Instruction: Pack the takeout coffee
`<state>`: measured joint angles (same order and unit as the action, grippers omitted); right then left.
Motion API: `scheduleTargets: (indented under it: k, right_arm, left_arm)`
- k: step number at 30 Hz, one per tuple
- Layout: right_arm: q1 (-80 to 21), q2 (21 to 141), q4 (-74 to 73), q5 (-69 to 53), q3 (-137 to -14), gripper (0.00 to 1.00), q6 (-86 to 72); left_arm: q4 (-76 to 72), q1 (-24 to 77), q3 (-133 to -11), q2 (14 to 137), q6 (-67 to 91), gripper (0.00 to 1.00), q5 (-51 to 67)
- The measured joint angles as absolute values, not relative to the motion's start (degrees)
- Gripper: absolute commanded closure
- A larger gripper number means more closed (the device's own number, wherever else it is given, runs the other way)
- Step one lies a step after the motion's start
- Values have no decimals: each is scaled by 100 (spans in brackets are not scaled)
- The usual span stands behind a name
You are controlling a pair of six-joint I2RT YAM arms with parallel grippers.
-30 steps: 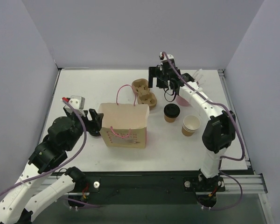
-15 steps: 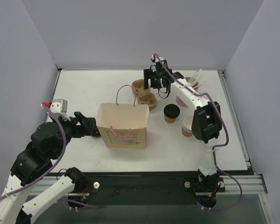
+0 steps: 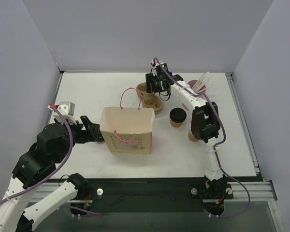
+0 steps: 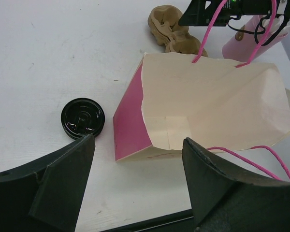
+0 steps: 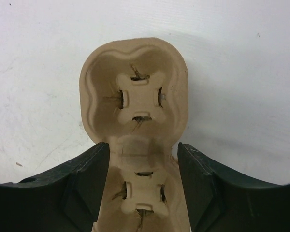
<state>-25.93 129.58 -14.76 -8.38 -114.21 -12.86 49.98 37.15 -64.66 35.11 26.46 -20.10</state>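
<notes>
Both tray [image 5: 135,58] holes sit empty under the open, empty right gripper [image 5: 142,150]. Bag [image 4: 208,106] ahead of the open, empty left gripper [image 4: 137,145] holds nothing.

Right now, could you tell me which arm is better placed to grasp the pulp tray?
Right: the right gripper, open, straddles the pulp tray; the left gripper sits beside the paper bag.

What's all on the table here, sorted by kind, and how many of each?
Paper bag: 1
Pulp tray: 1
Kraft cups: 2 (lidded cup, second cup half hidden by the right arm)
Pink cup: 1
Loose black lid: 1
Total: 6
</notes>
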Motion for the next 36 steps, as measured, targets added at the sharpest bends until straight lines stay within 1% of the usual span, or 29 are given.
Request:
scheduleTargets:
  k: [4,15,26,27,28,31,36]
  right_arm:
    - [-2648,13122,-1476,-803,-11671,44,-1192]
    - [-2825,13214,-1619,-631,-11690,52,-1111]
    - [-2864,13472,-1693,-338,-11740,54,-1037]
    - [-2869,13476,-1697,-331,-11756,55,-1037]
    - [-2880,13476,-1699,-327,-11764,60,-1037]
    - [-2897,13478,-1706,-266,-11769,69,-1020]
    - [-2897,13478,-1704,-213,-11775,73,-1011]
  left_arm:
    - [4995,3715,-6488,3621,2526,17,-2014]
    - [4890,3715,-6514,3817,2189,18,-2056]
    - [4672,3715,-6694,4003,1896,18,-2215]
    - [4657,3715,-6702,4003,1892,18,-2224]
    - [4650,3715,-6711,4001,1892,18,-2231]
    - [4641,3715,-6729,3988,1892,18,-2248]
    - [4644,3715,-6735,3935,1896,18,-2259]
